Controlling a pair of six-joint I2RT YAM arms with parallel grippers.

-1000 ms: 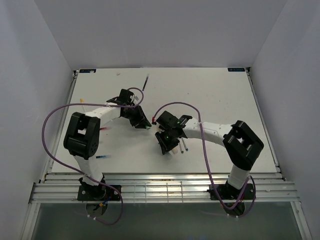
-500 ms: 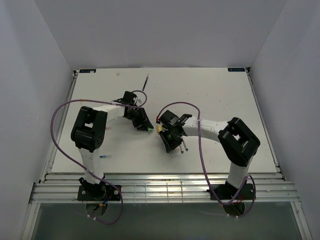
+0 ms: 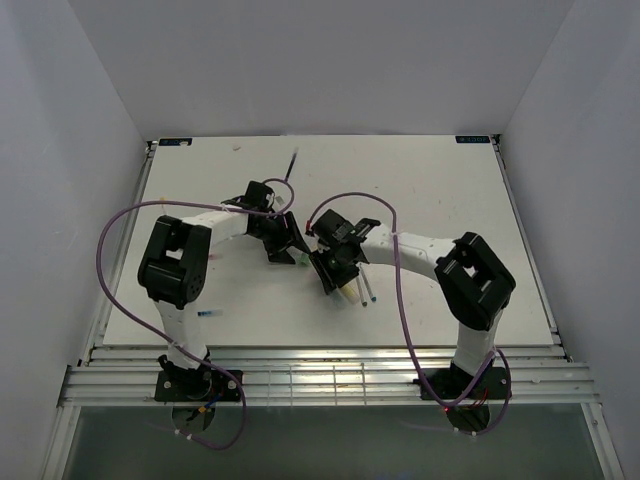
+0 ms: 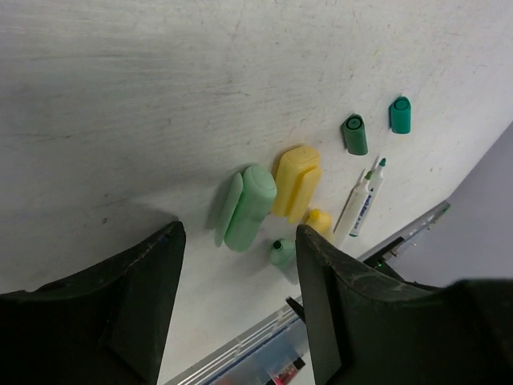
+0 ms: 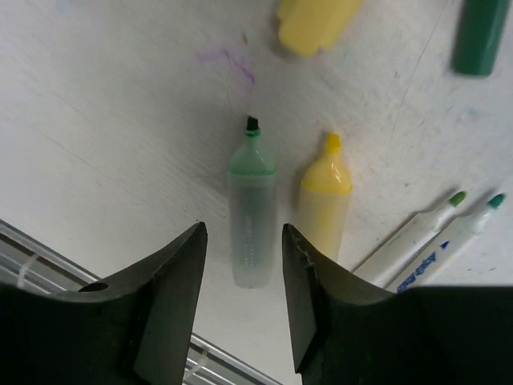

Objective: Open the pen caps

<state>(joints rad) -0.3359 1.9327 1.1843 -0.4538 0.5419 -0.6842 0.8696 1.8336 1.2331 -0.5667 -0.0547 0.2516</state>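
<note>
Pale green cap (image 4: 250,207) just beside yellow cap (image 4: 297,183), near table middle.

Over the white desk (image 3: 440,180), the left gripper (image 3: 288,246) and right gripper (image 3: 328,270) hang close together near centre. Two thin pens (image 3: 364,292) lie beside the right one; a dark pen (image 3: 292,160) lies farther back.

A white table (image 3: 420,190), faintly scuffed and ink-marked, stands boxed in by 3 plain pale walls (image 3: 320,60). Slatted metal rails (image 3: 320,375) line its near edge.
</note>
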